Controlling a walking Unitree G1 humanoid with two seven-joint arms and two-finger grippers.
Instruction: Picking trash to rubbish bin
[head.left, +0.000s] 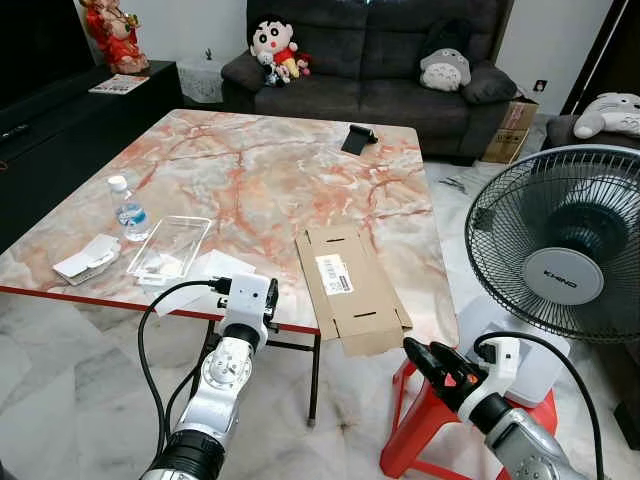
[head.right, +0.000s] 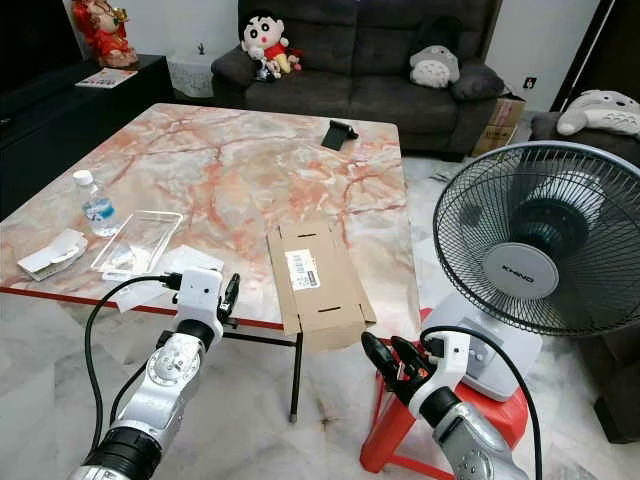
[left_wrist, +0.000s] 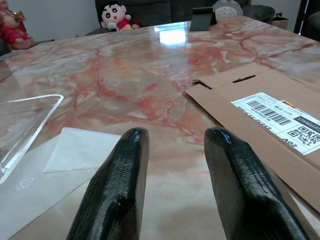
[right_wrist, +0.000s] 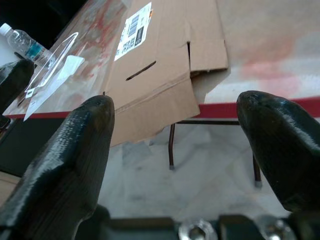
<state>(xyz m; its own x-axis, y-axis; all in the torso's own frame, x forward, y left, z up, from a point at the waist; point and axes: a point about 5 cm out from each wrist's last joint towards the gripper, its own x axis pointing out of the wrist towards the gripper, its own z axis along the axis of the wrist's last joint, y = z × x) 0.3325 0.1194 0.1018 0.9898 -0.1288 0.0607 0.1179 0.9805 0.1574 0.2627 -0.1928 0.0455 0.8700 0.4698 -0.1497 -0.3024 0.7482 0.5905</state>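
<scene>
Right gripper (head.left: 428, 363) hangs just off the table (head.left: 250, 170) edge with its fingers spread wide, and the flattened cardboard box (head.left: 348, 285) sits just ahead of it, one end sticking out past the rim. Left gripper (left_wrist: 175, 145) is fingers apart too, low over the near edge, with a sheet of paper (left_wrist: 80, 152) just to its left, a clear plastic tray (head.left: 170, 245) just beyond that and a water bottle (head.left: 127, 210) further off.

The marble table (head.left: 260, 170) bears flattened cardboard (head.left: 350, 285), a bottle (head.left: 128, 212), a clear tray (head.left: 170, 246).
</scene>
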